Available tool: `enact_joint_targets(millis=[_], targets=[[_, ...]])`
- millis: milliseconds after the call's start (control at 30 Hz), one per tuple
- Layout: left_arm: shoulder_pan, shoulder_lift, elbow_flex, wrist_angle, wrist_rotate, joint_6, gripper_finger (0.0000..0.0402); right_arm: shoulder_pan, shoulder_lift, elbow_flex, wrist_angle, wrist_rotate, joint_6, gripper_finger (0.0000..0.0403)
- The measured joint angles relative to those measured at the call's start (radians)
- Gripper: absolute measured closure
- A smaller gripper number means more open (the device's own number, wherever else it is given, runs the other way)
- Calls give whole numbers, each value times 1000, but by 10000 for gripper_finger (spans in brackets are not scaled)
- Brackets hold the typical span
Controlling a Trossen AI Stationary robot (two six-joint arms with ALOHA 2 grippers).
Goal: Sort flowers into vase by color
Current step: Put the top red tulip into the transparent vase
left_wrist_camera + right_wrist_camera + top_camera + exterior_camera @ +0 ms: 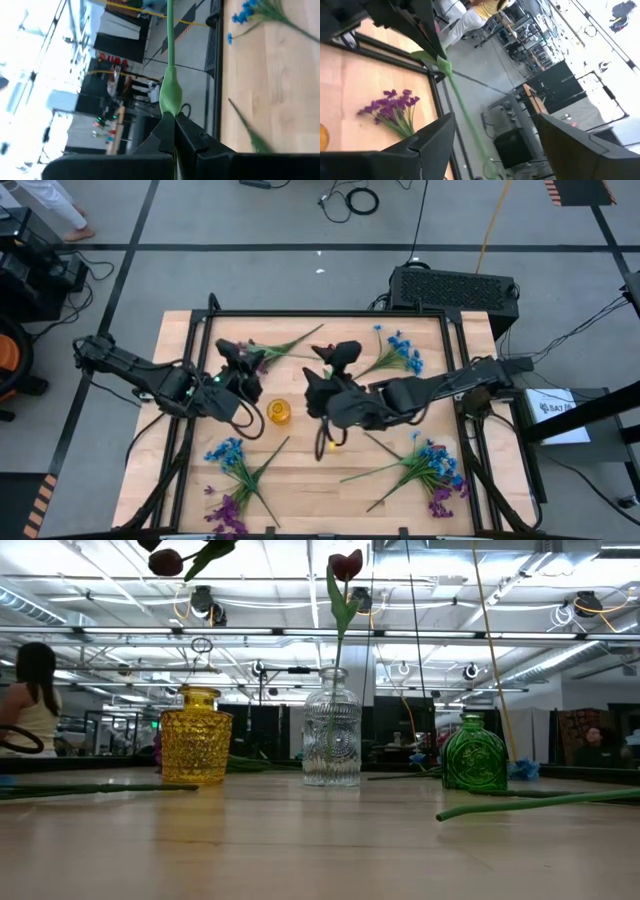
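Note:
Three vases stand in a row across the table: yellow (196,748), clear (332,740) and green (475,755). A dark red flower (345,565) stands with its stem in the clear vase. My left gripper (245,370) is raised above the table behind the yellow vase (279,412) and is shut on a green stem (170,60). A second dark red blossom (165,560) shows high up in the low view. My right gripper (325,378) hovers open near the table's middle. In its wrist view the stem (465,112) crosses the gap between its fingers (435,137), apart from both. My left gripper pinches the flower's green stem between its two fingertips (162,132), just below a thickened part of the stem (171,97). The fingers point roughly level, and the stem runs on straight out from between them. The flower is lifted clear of the table.
Loose sprigs lie on the wood: blue ones at the far right (400,355) and near left (225,450), purple at the near left corner (228,515), a mixed bunch near right (440,470). A dark frame (300,312) borders the table. A person (30,690) sits far behind.

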Motion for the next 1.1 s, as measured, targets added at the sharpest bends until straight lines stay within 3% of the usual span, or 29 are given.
enact_joint_targets(millis=[233,533,933,1100], targets=[[-25,40,0,1,-85,28,400,-38,84,28,-2,-3,-50,159],[-67,42,0,2,-99,29,400,-80,114,28,1,-4,-30,206],[-71,42,-1,2,-100,53,400,-77,113,29,-2,-11,-16,388],[-71,42,-1,15,-102,55,384,-76,113,29,-5,-14,-14,391]])
